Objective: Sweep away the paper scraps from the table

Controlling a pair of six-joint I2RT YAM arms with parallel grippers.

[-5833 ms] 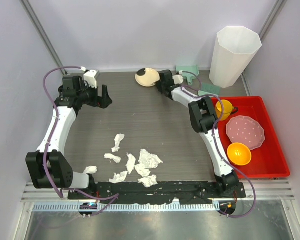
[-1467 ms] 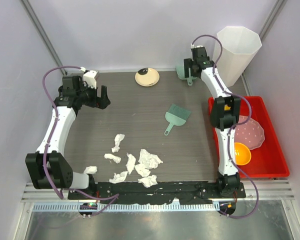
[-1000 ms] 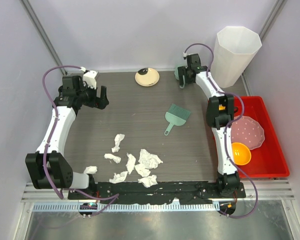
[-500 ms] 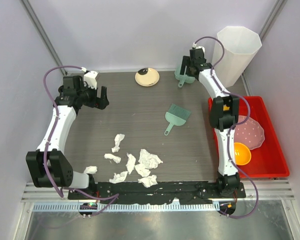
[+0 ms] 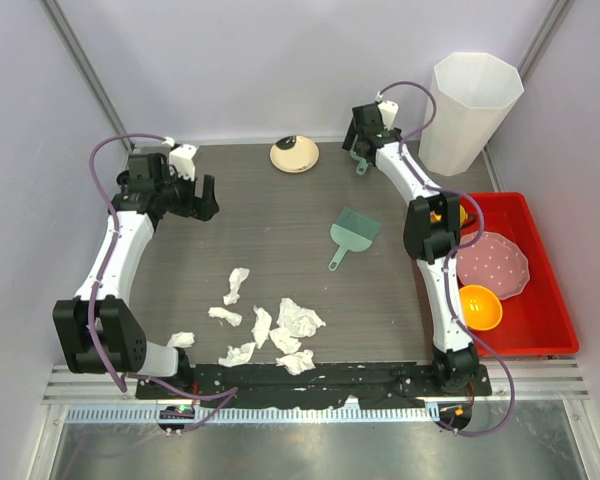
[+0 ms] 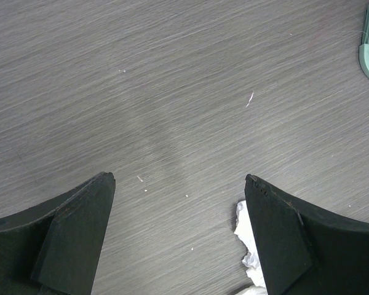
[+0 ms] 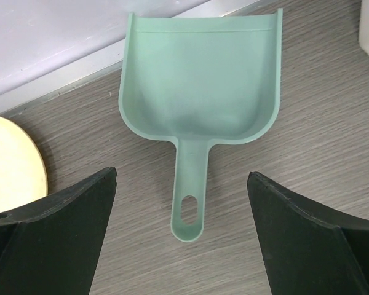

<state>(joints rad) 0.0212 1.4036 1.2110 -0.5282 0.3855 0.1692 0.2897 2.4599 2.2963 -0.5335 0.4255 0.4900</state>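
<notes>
- The paper scraps (image 5: 265, 325) are lying in a loose cluster at the lower centre-left of the top view, on the table (image 5: 280, 210) close to the arm bases; one is peeking in at the lower edge of the left wrist view.
- The green hand brush (image 5: 352, 232) is lying right of centre, well apart from the scraps.
- The green dustpan (image 7: 200, 86) is sitting at the upper centre of the top view against the back wall, its handle pointing down-frame in the right wrist view.
- We are judging the step as picking up the dustpan. The right gripper (image 7: 181, 184) is hovering with its jaws spread wide and empty, the handle lined up between them.
- To do it well, we should be descending straight, keeping the handle centred, and closing below the scoop and above the hanging hole.
- The left gripper (image 5: 195, 195) is waiting at the upper left, jaws wide apart and holding nothing.
- Against the earliest frame, the brush has moved from the upper right to mid-table, and the right arm has lifted and moved right from beside the plate to over the dustpan.
- The scraps and the left arm are staying put.
</notes>
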